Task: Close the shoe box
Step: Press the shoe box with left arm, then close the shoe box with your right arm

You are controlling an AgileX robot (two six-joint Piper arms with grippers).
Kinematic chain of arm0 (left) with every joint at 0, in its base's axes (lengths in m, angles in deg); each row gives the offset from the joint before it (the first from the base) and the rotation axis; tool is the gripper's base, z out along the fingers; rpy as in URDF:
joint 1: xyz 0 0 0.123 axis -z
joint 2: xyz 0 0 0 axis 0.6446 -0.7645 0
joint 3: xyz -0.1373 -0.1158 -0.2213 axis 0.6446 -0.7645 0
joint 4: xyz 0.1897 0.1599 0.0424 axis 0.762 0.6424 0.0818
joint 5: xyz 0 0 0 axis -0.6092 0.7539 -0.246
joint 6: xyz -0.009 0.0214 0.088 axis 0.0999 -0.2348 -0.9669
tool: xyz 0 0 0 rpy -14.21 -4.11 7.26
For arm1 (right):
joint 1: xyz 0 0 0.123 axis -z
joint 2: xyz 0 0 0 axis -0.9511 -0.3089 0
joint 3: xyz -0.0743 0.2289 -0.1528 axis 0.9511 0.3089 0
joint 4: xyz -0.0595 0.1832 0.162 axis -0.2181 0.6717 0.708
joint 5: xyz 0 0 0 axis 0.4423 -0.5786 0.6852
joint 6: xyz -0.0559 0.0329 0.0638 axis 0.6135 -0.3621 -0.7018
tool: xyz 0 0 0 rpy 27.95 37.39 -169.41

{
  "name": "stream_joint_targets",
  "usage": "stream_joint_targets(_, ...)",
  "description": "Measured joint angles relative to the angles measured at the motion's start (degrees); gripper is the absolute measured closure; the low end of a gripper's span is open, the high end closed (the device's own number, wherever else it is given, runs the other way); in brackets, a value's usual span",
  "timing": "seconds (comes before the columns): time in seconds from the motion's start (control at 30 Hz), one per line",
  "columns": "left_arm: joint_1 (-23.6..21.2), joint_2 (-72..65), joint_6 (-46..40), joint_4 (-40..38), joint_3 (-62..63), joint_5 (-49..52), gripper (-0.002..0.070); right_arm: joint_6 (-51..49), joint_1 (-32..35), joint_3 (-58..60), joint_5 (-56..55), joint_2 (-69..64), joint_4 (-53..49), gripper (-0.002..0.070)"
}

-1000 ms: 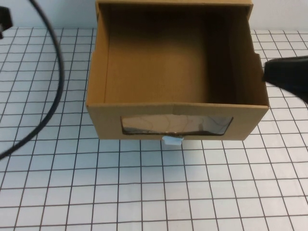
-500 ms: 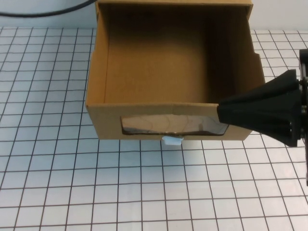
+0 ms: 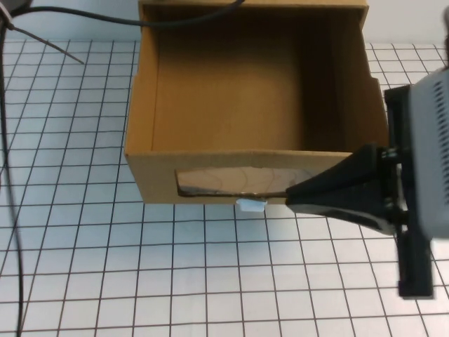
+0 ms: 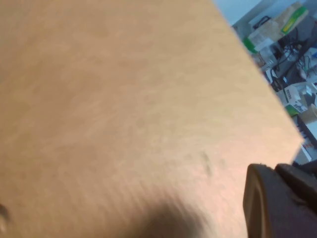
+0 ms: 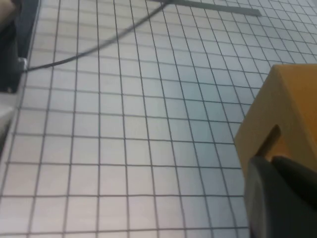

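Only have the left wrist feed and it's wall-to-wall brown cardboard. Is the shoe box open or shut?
Observer: Open. The high view shows the shoe box with its drawer pulled out toward the robot, and nothing inside it.
Operator: Where's the right arm?
Observer: The right gripper is at the drawer front. Its tip covers the right end of the clear window, just right of the white pull tab.
Operator: And the left one?
Observer: The left gripper does not show in the high view at all. Only your feed has it, close against cardboard.
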Motion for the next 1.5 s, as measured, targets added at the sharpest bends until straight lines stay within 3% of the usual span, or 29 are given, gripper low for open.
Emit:
stream_joint_targets(0.23,0.0,-1.7,7.2,0.2,1.4,-0.1,0.068,23.7,-8.6,0.0,-4.1,-5.9,-2.3,0.069)
stream_joint_targets(0.37,0.0,-1.7,7.5,0.1,1.5,0.1,0.068,27.9,-15.1,0.0,-8.5,-9.6,-6.1,0.069)
stream_joint_targets(0.6,-0.1,-1.8,7.5,-0.2,1.6,0.4,0.068,29.3,-24.2,0.0,-18.9,-16.1,-26.7,0.069)
stream_joint_targets(0.87,-0.1,-1.8,7.5,-0.2,1.6,0.6,0.068,30.5,-24.6,0.0,-24.3,-25.2,-30.8,0.069)
stream_joint_targets(1.03,-0.1,-1.8,7.3,-0.4,1.6,1.0,0.068,31.8,-24.3,0.0,-34.8,-30.8,-34.3,0.069)
stream_joint_targets(1.17,-0.1,-1.8,7.1,-0.4,1.6,1.3,0.068,31.9,-20.9,-2.8,-39.4,-35.3,-34.4,0.069)
stream_joint_targets(1.5,-0.1,-1.9,6.5,-0.7,1.6,1.3,0.068,28.7,-12.9,-24.3,-16.1,-45.7,-28.6,0.0691)
